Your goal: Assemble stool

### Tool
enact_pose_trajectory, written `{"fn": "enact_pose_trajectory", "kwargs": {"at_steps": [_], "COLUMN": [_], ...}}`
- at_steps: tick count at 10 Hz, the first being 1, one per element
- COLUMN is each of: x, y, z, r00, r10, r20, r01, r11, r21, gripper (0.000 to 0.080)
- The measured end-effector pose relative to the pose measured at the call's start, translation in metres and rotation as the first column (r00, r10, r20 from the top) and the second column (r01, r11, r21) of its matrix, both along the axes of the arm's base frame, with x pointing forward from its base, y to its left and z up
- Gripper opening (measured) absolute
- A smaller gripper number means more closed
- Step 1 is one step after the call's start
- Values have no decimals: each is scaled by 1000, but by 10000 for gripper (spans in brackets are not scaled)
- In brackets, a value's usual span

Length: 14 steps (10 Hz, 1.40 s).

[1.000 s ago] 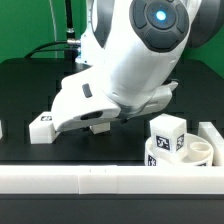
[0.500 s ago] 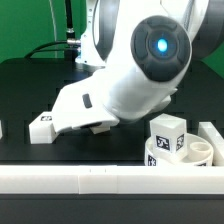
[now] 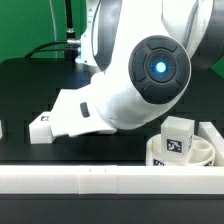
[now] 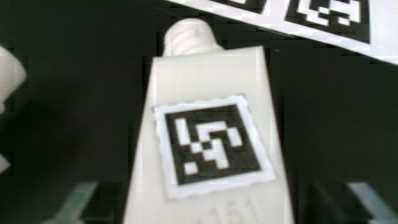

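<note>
Step in hand: grasping a small white blocky plastic leg [image 4: 210,120], which lies on the black table [image 3: 30,90] to the exterior view's left of the thick round white seat [image 3: 205,152]. The gripper [image 4: 214,205] straddles it, jaws apart, not yet clamped; next, squeeze squarely and lift.

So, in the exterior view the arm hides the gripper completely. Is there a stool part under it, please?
Observer: Yes. The wrist view shows a white stool leg directly below the camera, between the two dark fingers.
Operator: Which way does it point?
Observer: Its threaded end points away from the fingers, toward the marker board.
Operator: Do the fingers touch it?
Observer: I cannot tell, they are blurred at the picture's edge. What is clear is that the leg's marker tag faces the camera.
</note>
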State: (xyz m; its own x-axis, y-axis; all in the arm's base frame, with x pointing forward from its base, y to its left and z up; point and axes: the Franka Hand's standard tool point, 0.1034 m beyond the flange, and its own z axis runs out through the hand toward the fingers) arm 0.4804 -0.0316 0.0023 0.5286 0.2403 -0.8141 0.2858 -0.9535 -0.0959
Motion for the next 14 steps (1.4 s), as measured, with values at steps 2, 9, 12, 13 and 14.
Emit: {"fn": "enact_pose_trajectory", "kwargs": {"at_steps": [2,9,12,13,14], "x": [0,22,36,42,45], "y": [0,29,26,25,23], "z": [0,63,63,62,62], "r00": [1000,975,913,881,837], "r10": [0,-192,-195,-194,-194], "r20": [0,107,359,432,512], "r01": [0,187,166,157,145], "r11": [1000,981,980,980,980], "r21": [0,59,110,121,134], "gripper": [326,327,327,327,327]}}
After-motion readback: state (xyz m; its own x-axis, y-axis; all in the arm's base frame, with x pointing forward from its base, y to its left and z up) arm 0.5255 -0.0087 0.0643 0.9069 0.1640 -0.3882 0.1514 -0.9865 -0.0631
